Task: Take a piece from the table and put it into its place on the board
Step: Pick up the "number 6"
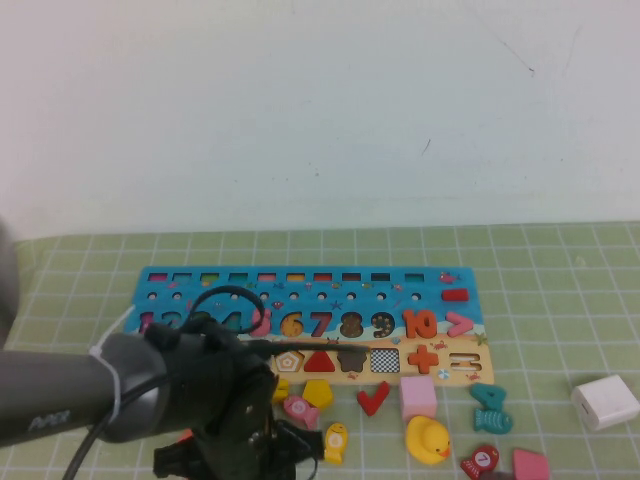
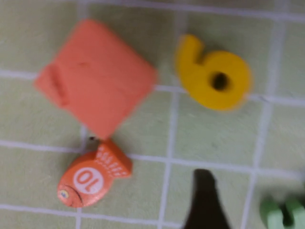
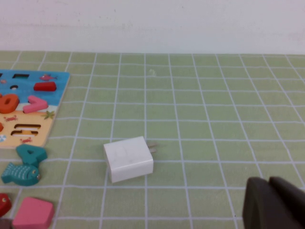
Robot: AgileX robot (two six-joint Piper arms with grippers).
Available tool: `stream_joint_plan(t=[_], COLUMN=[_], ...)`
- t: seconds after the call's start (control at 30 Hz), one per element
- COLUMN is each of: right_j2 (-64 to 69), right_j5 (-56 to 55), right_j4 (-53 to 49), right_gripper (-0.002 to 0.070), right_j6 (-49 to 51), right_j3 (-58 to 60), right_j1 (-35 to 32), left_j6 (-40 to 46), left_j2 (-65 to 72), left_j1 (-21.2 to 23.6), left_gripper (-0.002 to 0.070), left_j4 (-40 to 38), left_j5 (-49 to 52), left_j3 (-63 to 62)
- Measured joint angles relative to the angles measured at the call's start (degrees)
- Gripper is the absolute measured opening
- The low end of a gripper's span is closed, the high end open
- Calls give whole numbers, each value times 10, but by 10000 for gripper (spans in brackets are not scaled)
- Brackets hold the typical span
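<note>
Left hand over "6"; right aside

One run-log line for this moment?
left gripper: above yellow 6, nothing held | right gripper: parked near white charger | board: 6 still on the mat

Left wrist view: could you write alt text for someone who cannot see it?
A yellow wooden numeral 6 lies flat on a green gridded mat, apart from an orange block and an orange fish piece marked 10. One dark fingertip of the left end effector shows at the edge.
</note>
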Motion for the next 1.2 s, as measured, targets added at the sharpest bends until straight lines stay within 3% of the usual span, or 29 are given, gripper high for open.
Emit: stream_joint_plan(t=[0.13, 0.33, 0.53, 1.2], right_j2=[0, 0, 0, 0], right_j5=[0, 0, 0, 0], right_j4=[0, 0, 0, 0], right_gripper=[-1, -1, -1, -1], right_j6=[0, 0, 0, 0], right_j3=[0, 0, 0, 0], right_j1=[0, 0, 0, 0], left_j6=[-73, -152, -202, -370], left_j2=[11, 22, 48, 60], left_j1=[23, 29, 29, 29], left_gripper=[434, 444, 444, 444], left_j4=[-3, -9, -5, 122], left_j5=[-25, -96, -102, -92], left_j3=[0, -1, -1, -2])
